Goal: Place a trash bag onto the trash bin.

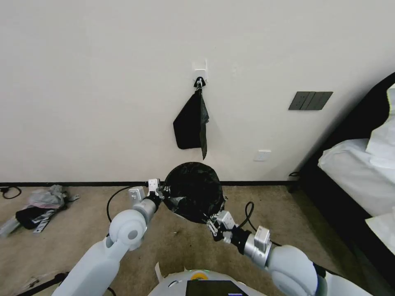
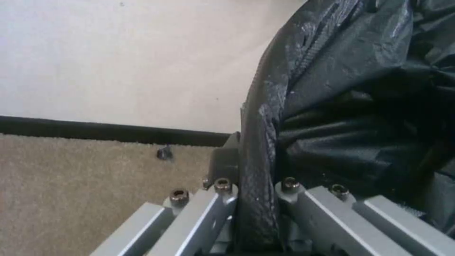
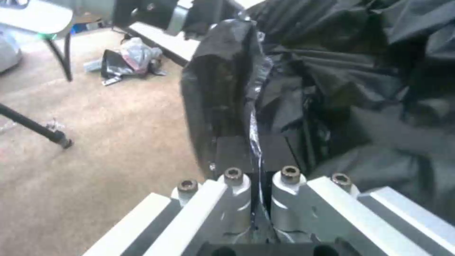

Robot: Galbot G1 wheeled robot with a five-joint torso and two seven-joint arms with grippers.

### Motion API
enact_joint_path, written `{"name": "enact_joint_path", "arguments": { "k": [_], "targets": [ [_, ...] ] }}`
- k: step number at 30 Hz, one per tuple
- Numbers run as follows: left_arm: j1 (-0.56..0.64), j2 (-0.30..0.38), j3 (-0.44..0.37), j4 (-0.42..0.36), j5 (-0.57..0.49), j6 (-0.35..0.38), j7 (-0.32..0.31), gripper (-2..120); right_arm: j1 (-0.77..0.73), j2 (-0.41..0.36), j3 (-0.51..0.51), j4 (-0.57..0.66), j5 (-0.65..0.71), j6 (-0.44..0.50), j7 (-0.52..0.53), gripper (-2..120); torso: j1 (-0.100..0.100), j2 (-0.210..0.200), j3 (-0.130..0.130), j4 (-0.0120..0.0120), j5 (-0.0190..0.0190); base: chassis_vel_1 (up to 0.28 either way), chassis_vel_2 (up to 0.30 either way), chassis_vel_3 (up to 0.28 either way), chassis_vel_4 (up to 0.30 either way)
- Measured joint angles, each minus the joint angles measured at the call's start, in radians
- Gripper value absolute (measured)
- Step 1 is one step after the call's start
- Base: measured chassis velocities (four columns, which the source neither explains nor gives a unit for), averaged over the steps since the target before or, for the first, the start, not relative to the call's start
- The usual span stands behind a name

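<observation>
The glossy black trash bag [image 1: 193,191] is spread open into a round mouth just above the carpet, in front of the wall. My left gripper [image 1: 161,193] is shut on the bag's left edge; in the left wrist view a wrinkled fold of the trash bag [image 2: 256,149] runs between the fingers of the left gripper [image 2: 253,193]. My right gripper [image 1: 212,224] is shut on the bag's near right edge; in the right wrist view a thin strip of the trash bag [image 3: 227,81] is pinched by the right gripper [image 3: 256,153]. The trash bin is hidden behind the bag.
A flat black bag bundle [image 1: 190,123] hangs from a wall hook above the bag. A pile of plastic and scraps [image 1: 39,205] lies on the carpet at the left. A bed [image 1: 358,172] stands at the right. Cables [image 1: 247,213] loop from the wrists of both arms.
</observation>
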Motion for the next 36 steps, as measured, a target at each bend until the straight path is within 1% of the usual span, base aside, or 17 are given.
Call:
{"name": "enact_joint_path", "arguments": {
  "k": [1, 3, 4, 5, 7, 8, 9, 10, 12, 13, 16, 17, 20, 24, 27, 29, 36],
  "targets": [
    [0.000, 0.000, 0.000, 0.000, 0.000, 0.000, 0.000, 1, 0.000, 0.000, 0.000, 0.000, 0.000, 0.000, 0.000, 0, 0.000, 0.000, 0.000, 0.0000, 0.0000, 0.000, 0.000, 0.000, 0.000],
    [-0.007, -0.005, 0.000, 0.004, -0.016, 0.000, -0.014, 1, -0.012, 0.005, -0.008, -0.011, -0.043, 0.028, -0.010, 0, 0.000, 0.000, 0.000, 0.0000, 0.0000, 0.000, 0.000, 0.000, 0.000],
    [-0.018, -0.011, 0.004, 0.008, -0.035, 0.001, -0.031, 1, -0.022, 0.020, -0.025, -0.040, -0.122, 0.082, -0.021, 0, 0.000, 0.000, 0.000, 0.0001, 0.0000, 0.000, 0.000, 0.000, 0.000],
    [-0.018, -0.011, 0.004, 0.008, -0.035, 0.001, -0.031, 1, -0.022, 0.020, -0.025, -0.040, -0.122, 0.082, -0.021, 0, 0.000, 0.000, 0.000, 0.0001, 0.0000, 0.000, 0.000, 0.000, 0.000],
    [-0.026, -0.017, 0.010, 0.011, -0.053, 0.001, -0.048, 1, -0.023, 0.040, -0.041, -0.082, -0.251, 0.165, -0.031, 0, 0.000, 0.000, 0.000, 0.0000, 0.0001, 0.000, 0.000, 0.000, 0.000],
    [-0.026, -0.017, 0.010, 0.011, -0.053, 0.001, -0.048, 1, -0.023, 0.040, -0.041, -0.082, -0.251, 0.165, -0.031, 0, 0.000, 0.000, 0.000, 0.0000, 0.0001, 0.000, 0.000, 0.000, 0.000],
    [-0.032, -0.021, 0.012, 0.012, -0.067, 0.001, -0.059, 1, -0.022, 0.052, -0.048, -0.109, -0.330, 0.216, -0.037, 0, 0.000, 0.000, 0.000, 0.0001, 0.0001, 0.000, 0.000, 0.000, 0.000],
    [-0.035, -0.023, 0.014, 0.013, -0.079, 0.001, -0.067, 1, -0.021, 0.060, -0.053, -0.129, -0.378, 0.255, -0.042, 0, 0.000, 0.000, 0.000, 0.0000, 0.0001, 0.000, 0.000, 0.000, 0.000],
    [-0.050, -0.033, 0.015, 0.012, -0.138, 0.006, -0.104, 1, -0.020, 0.081, -0.057, -0.194, -0.515, 0.373, -0.067, 0, 0.000, 0.000, 0.000, 0.0000, -0.0001, 0.000, 0.000, 0.000, 0.000],
    [-0.050, -0.033, 0.015, 0.012, -0.138, 0.006, -0.104, 1, -0.020, 0.081, -0.057, -0.194, -0.515, 0.373, -0.067, 0, 0.000, 0.000, 0.000, 0.0000, -0.0001, 0.000, 0.000, 0.000, 0.000],
    [-0.062, -0.041, 0.018, 0.003, -0.187, 0.011, -0.142, 1, -0.008, 0.105, -0.060, -0.250, -0.615, 0.447, -0.082, 0, 0.000, 0.000, 0.000, 0.0000, -0.0001, 0.000, 0.000, 0.000, 0.000],
    [-0.062, -0.041, 0.018, 0.003, -0.187, 0.011, -0.142, 1, -0.008, 0.105, -0.060, -0.250, -0.615, 0.447, -0.082, 0, 0.000, 0.000, 0.000, 0.0000, -0.0001, 0.000, 0.000, 0.000, 0.000],
    [-0.064, -0.048, 0.021, -0.007, -0.226, 0.011, -0.172, 1, 0.016, 0.140, -0.072, -0.293, -0.639, 0.453, -0.083, 0, 0.000, 0.000, 0.000, 0.0001, 0.0000, 0.000, 0.000, 0.000, 0.000],
    [-0.062, -0.049, 0.021, -0.017, -0.257, 0.011, -0.186, 1, 0.029, 0.166, -0.080, -0.333, -0.641, 0.438, -0.082, 0, 0.000, 0.000, 0.000, 0.0001, 0.0001, 0.000, 0.000, 0.000, 0.000],
    [-0.060, -0.049, 0.017, -0.023, -0.273, 0.012, -0.191, 1, 0.030, 0.179, -0.081, -0.362, -0.617, 0.425, -0.075, 0, 0.000, 0.000, 0.000, 0.0000, 0.0000, 0.000, 0.000, 0.000, 0.000],
    [-0.055, -0.048, 0.012, -0.033, -0.288, 0.014, -0.197, 1, 0.033, 0.196, -0.080, -0.408, -0.581, 0.415, -0.067, 0, 0.000, 0.000, 0.000, 0.0000, 0.0001, 0.000, 0.000, 0.000, 0.000],
    [-0.037, -0.039, 0.006, -0.049, -0.297, 0.017, -0.199, 1, 0.039, 0.239, -0.083, -0.492, -0.558, 0.411, -0.063, 0, 0.000, 0.000, 0.000, 0.0000, 0.0001, 0.000, 0.000, 0.000, 0.000]
  ]
}}
